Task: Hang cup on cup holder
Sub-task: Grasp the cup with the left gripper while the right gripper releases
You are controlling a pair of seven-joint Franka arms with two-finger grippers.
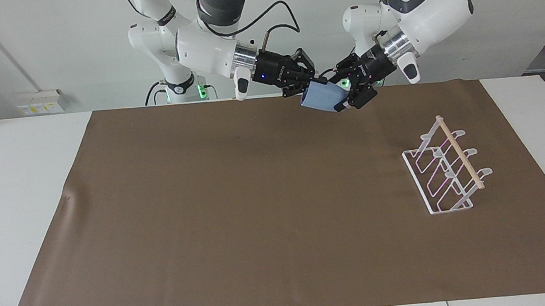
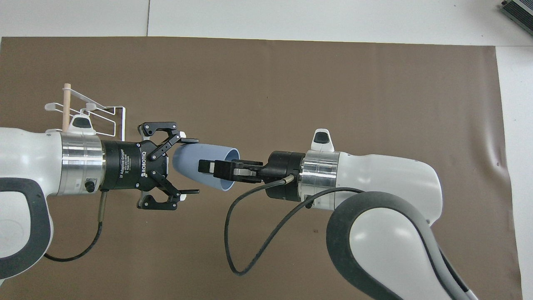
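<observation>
The light-blue cup (image 1: 323, 101) (image 2: 195, 164) hangs on its side in the air over the brown mat's strip by the robots. My right gripper (image 1: 315, 89) (image 2: 208, 168) is shut on the cup's rim, one finger inside the mouth and one outside. The left gripper (image 1: 348, 94) (image 2: 190, 166) is open, its fingers standing either side of the cup's tapered base. The white wire cup holder (image 1: 447, 171) (image 2: 100, 112) with its wooden rod stands on the mat toward the left arm's end, partly hidden under the left arm in the overhead view.
The brown mat (image 1: 238, 216) covers most of the white table (image 1: 17, 197). A black cable (image 2: 245, 233) loops down from the right wrist. A dark device (image 2: 518, 12) lies at the table's corner farthest from the robots, at the right arm's end.
</observation>
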